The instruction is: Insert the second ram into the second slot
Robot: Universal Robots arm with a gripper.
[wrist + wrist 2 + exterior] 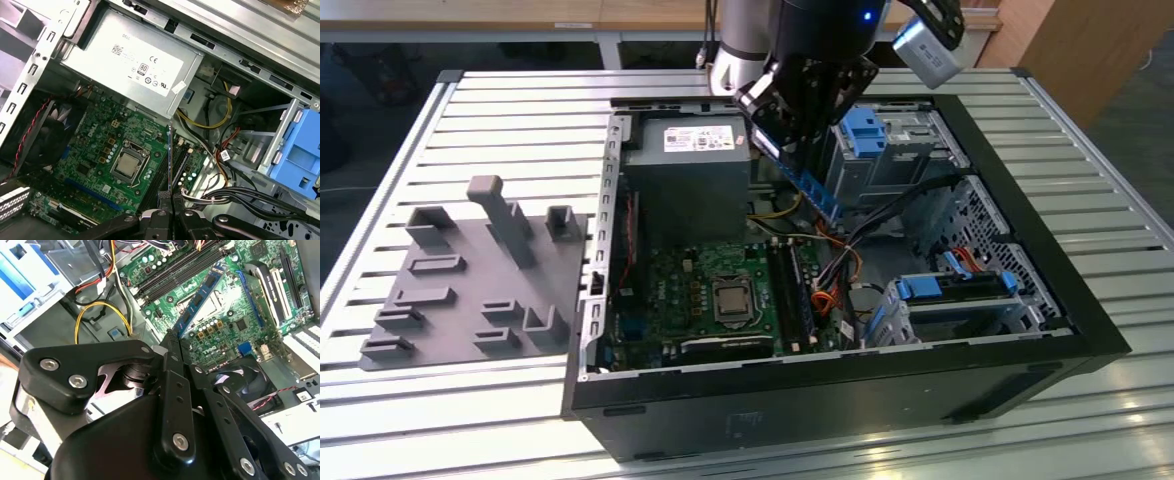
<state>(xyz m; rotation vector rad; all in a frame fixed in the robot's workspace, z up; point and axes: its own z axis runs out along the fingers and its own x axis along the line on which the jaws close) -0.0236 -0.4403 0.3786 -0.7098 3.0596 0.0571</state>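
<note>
The second ram hangs in the air inside the open computer case, tilted in the exterior view and not yet touching the board. The gripper is clamped around its middle, probably so the long contact edge is free to meet a socket. In the second wrist view the fingers close on the middle of the blue stick, which reaches out over the motherboard. In the first wrist view it shows edge-on as a thin line just beside the dark memory slots, which suggests it is being lined up with their run. Those slots lie between the processor socket and the loose cables; whether one is already filled I cannot tell. The case lies on its side with the panel off, so the board faces up and the arm can reach it from above. The power supply sits near the stick, leaving a narrow way down.
</note>
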